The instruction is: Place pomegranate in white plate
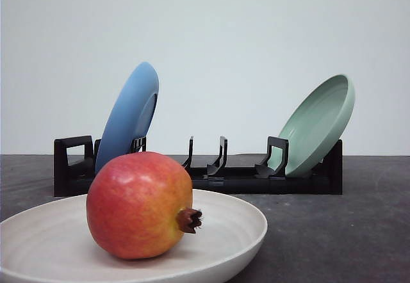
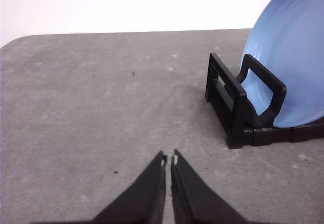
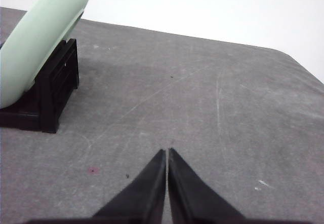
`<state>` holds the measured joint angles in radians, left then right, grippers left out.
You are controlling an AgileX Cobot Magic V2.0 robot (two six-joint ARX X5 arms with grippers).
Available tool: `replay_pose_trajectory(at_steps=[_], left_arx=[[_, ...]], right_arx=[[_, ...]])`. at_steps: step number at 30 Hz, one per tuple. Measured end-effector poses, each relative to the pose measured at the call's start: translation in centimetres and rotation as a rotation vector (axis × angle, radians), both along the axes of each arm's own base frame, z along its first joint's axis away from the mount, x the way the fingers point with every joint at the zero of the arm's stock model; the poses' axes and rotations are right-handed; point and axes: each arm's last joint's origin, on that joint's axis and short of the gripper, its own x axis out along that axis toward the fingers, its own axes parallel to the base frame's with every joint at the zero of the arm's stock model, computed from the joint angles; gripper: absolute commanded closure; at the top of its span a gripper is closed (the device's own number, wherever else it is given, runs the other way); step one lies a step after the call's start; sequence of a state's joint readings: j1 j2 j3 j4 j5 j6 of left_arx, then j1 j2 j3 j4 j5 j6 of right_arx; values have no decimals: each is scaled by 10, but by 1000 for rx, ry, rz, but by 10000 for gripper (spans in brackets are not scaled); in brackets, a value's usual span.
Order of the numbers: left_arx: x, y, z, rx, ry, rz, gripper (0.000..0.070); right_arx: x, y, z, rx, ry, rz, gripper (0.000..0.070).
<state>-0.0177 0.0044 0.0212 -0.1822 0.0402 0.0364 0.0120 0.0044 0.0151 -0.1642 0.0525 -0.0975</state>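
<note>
The pomegranate (image 1: 142, 205), red with a yellow-orange blush and a dark crown nub pointing right, rests inside the white plate (image 1: 237, 222) at the near left of the front view. My left gripper (image 2: 168, 160) is shut with nothing in it, hovering over bare grey table beside the left end of the black rack. Over bare table past the rack's right end, my right gripper (image 3: 167, 152) is also shut and empty.
A black dish rack (image 1: 211, 174) stands across the middle of the table. A blue plate (image 1: 128, 113) leans in its left end and a pale green plate (image 1: 317, 123) in its right end. A white wall lies behind.
</note>
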Motion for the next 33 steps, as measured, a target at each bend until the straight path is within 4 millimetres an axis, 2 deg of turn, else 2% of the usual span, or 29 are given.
replay_pose_trajectory(at_steps=[33], left_arx=[[0, 0, 0, 0, 0, 0, 700]], right_arx=[[0, 0, 0, 0, 0, 0, 700]])
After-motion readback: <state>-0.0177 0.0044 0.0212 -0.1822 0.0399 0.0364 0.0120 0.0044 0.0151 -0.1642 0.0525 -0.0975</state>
